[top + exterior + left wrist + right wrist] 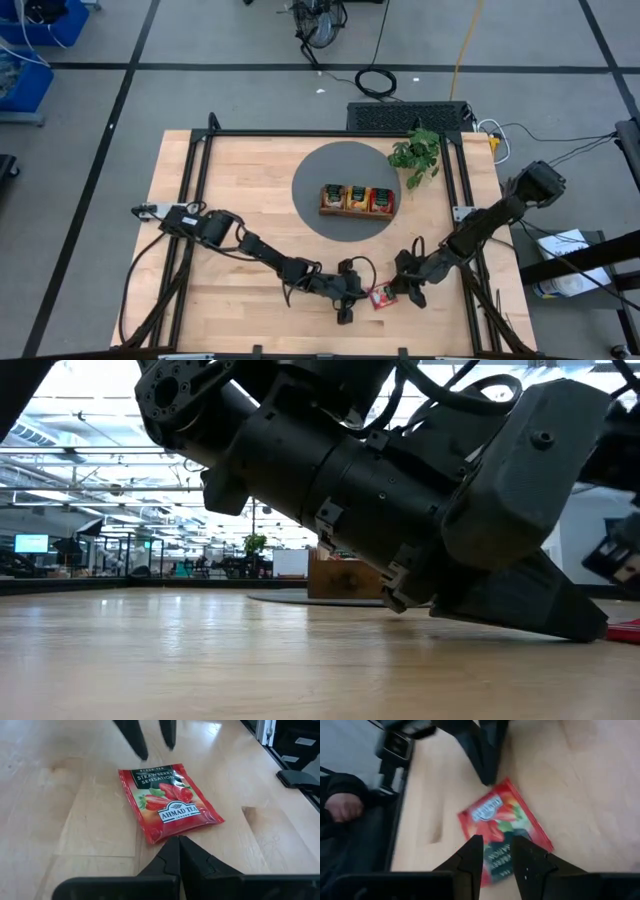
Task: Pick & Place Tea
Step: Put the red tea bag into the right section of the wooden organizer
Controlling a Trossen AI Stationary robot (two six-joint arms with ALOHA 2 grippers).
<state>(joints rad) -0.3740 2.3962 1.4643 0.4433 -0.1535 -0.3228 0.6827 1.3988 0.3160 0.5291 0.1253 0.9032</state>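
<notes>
red tea packet [167,802] lies flat on bare wood near table's front edge, right of centre, label up: strawberries, dark band along one short end, white brand badge. slightly crumpled, sits askew to table edge. more packets [357,197] stand in tray on grey mat further back: beige-green at left, orange-yellow in middle, red at right, well apart from loose one.

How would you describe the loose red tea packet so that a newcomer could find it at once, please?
On the wooden table, look near the front edge, between the left gripper and right gripper. The red tea packet lies flat there, alone, unlike the packets in the tray on the grey mat.
</notes>
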